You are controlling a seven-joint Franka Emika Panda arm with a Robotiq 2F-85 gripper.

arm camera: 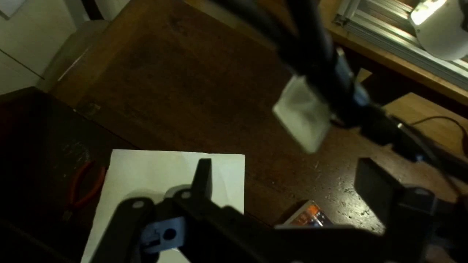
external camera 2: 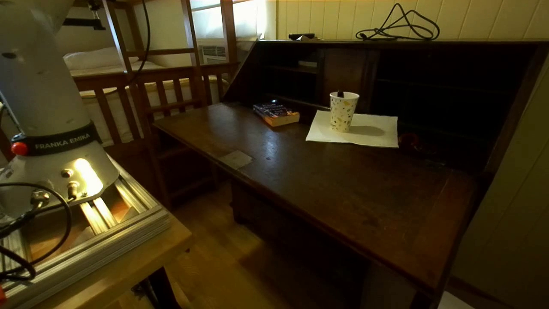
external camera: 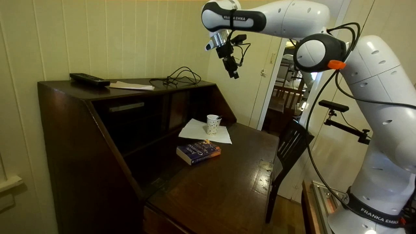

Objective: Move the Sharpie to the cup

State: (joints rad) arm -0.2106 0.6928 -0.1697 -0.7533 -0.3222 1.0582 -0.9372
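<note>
A: High over the dark brown wooden desk [external camera 2: 300,180] hangs the black two-fingered gripper [arm camera: 287,180], fingers spread well apart, nothing pinched between them!

B: And look at the goal: the slim dark pen-shaped Sharpie [external camera 2: 340,94] pokes one end above the rim of the white speckled paper cup [external camera 2: 342,115]. The cup's wall hides the rest, but I'd call that delivered.

A: So where's the danger?

B: A needless dip! I can't make the cup out clearly in the wrist view; the gripper itself likely hides it. Come down blind, and one fingertip could clip the rim.

A: Over it goes?

B: Likely. It looks light, narrow at the base, and the tilted Sharpie loads one side.

A: And that flat white rectangular paper sheet [external camera 2: 373,139] underneath?

B: Loose, I'd guess. Snag an edge and the cup rides along, maybe toppling. A low sideways exit could also bump the thick blue-and-orange paperback [external camera: 199,152] nearby and shove it into the sheet.

A: Best play, then?

B: Go high, swing wide, leave the cup alone.
</note>
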